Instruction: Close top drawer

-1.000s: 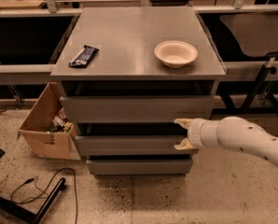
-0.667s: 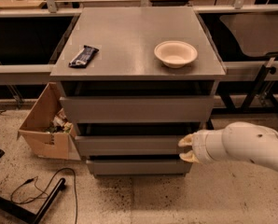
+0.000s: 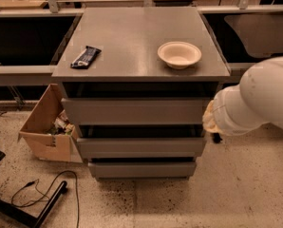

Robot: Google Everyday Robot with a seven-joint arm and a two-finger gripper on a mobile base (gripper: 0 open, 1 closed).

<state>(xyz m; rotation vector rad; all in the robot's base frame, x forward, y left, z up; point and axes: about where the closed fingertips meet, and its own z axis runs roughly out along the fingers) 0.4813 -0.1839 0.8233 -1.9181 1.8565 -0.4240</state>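
Observation:
The grey cabinet [image 3: 141,32] stands in the middle of the camera view with three flat grey drawers. The top drawer [image 3: 134,110] is the uppermost. Its front sits a little forward, with a dark gap between it and the cabinet top. My gripper [image 3: 209,119] is at the end of the thick white arm [image 3: 260,99] on the right. Its pale tip lies next to the right end of the top drawer's front, at about the height of its lower edge. The arm hides most of it.
A white bowl [image 3: 179,54] and a dark snack packet [image 3: 85,57] lie on the cabinet top. The middle drawer [image 3: 140,146] and bottom drawer [image 3: 141,169] are below. An open cardboard box [image 3: 45,129] stands at the left, and cables [image 3: 46,194] lie on the floor.
My arm has drawn back from the right end of the middle drawer, moving right, upward and closer to the camera. The drawers look unchanged.

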